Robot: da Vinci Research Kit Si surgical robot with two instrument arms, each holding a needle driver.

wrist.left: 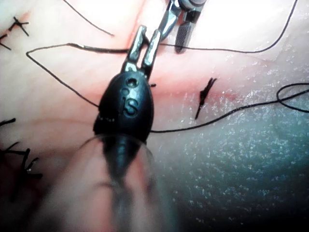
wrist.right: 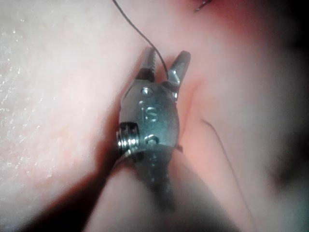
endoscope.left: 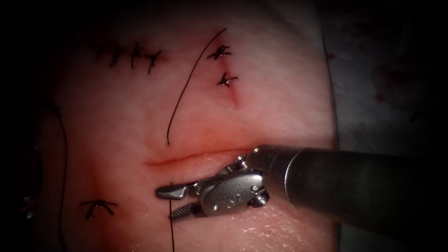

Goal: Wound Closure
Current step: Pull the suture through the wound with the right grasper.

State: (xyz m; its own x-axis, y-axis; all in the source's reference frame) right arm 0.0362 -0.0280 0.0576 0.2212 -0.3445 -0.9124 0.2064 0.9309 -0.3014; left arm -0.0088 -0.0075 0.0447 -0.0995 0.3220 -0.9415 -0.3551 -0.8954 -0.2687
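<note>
Just below the cut (endoscope.left: 186, 158), toward its left end in the endoscope view, we see the right claw (endoscope.left: 165, 203) lying low over the tissue (endoscope.left: 280, 107). Its jaws are spread apart and a strand of thread (endoscope.left: 171, 228) runs straight between them. The right wrist view agrees: the thread (wrist.right: 137, 29) passes through the gap of the open right claw (wrist.right: 166, 53) and nothing is pinched. In the left wrist view the left claw (wrist.left: 148, 31) also stands a little apart. The thread (wrist.left: 217, 50) runs across beside its tips, and as far as we can judge it holds nothing. We cannot tell where the needle is, nor whether it sits in the tissue. Several finished stitches (endoscope.left: 130, 56) mark the tissue further up, and a loose strand (endoscope.left: 186, 84) lies above the cut. We judge the thread to be very light, limp and fine, and on this wet, glistening tissue probably slick. It should be taken squarely across the flat of the jaws and closed on firmly. A grip at the very tips could let it slide out. We would take hold a little way along the strand rather than at its free end. The tissue looks soft and moist, so we think it would dent and tear easily if a claw bit into it or the thread were dragged hard against the edges of the cut.
</note>
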